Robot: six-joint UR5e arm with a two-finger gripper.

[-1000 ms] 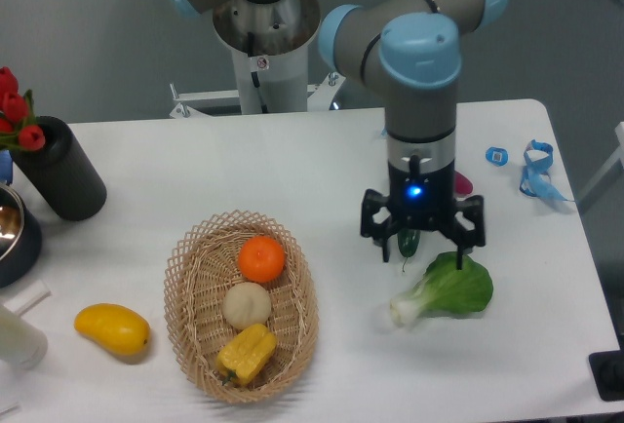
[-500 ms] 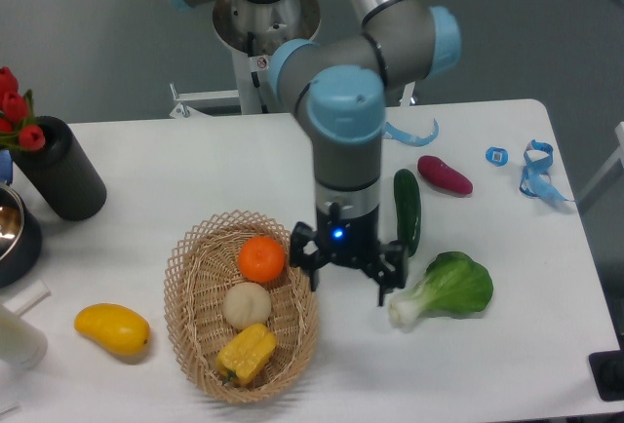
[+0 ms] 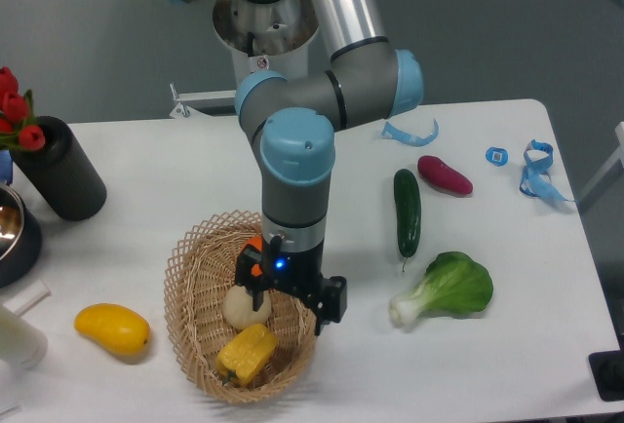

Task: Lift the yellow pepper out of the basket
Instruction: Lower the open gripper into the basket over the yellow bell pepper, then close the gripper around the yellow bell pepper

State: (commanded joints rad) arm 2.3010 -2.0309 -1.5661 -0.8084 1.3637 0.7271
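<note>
The lobed glossy yellow pepper [image 3: 248, 353] lies in the near end of the oval tan wicker basket [image 3: 191, 345]. Its long axis runs diagonally, from near-left to far-right, with the green stem end at the near-left. Just beyond it sits a pale round bulb-like vegetable [image 3: 240, 308], and an orange round fruit [image 3: 253, 248] shows partly behind the arm.

The black two-finger gripper [image 3: 290, 308] hangs over the basket's right half, above and slightly right of the pepper, not touching it. Its fingers are spread apart with nothing between them.

Compared with half a second ago, the gripper has shifted left from the basket's right rim to over the basket interior, now covering most of the orange fruit. The pepper and the basket have not moved.
</note>
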